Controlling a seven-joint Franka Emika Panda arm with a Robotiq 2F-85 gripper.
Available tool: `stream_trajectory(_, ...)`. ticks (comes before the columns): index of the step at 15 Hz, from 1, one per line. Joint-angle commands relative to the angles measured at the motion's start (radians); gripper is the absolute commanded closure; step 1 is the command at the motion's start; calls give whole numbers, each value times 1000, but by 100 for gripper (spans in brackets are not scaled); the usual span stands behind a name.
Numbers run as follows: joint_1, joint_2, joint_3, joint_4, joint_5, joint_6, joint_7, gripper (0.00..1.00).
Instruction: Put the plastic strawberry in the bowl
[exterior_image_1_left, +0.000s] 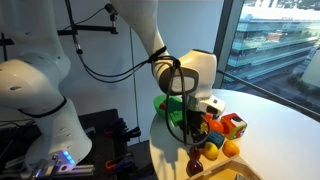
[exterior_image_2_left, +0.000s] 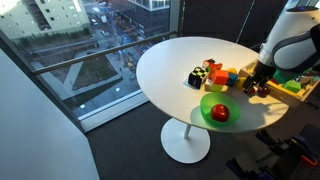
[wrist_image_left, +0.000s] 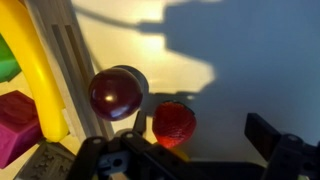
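In the wrist view the strawberry (wrist_image_left: 173, 123) lies on the pale counter (wrist_image_left: 250, 60), right in front of the hand (wrist_image_left: 190, 142). It sits in the gap between the two fingers, much nearer one finger than the other. The dark finger (wrist_image_left: 272, 140) on the far side stands well clear of it. The jaws are spread wide and grip nothing. The nearer finger does not touch the berry, since its tip is still above it. A maroon ball (wrist_image_left: 116, 92) rests just beside the strawberry, on the side away from the clear finger. Beyond the ball run a yellow bar (wrist_image_left: 35, 70) and a magenta block (wrist_image_left: 18, 122). In an exterior view the hand (exterior_image_2_left: 258, 82) hangs low over the round white counter (exterior_image_2_left: 160, 70), close to a cluster of toys (exterior_image_2_left: 212, 73). The green bowl (exterior_image_2_left: 217, 108) stands near the counter's edge, apart from the hand. What looks like a red apple (exterior_image_2_left: 220, 113) lies in the bowl.
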Motion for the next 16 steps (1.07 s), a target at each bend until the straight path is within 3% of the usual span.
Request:
stream_trajectory(1,10,32,-17,9,-23,51,6,0)
stream_trajectory(10,28,81,-50,13,-51,145,11,0)
stream_trajectory(11,33,85,-55,13,-54,150,15,25)
stream_trajectory(12,36,87,-58,12,-55,150,14,27)
stream_trajectory(16,57,92,-79,15,-75,141,30,59)
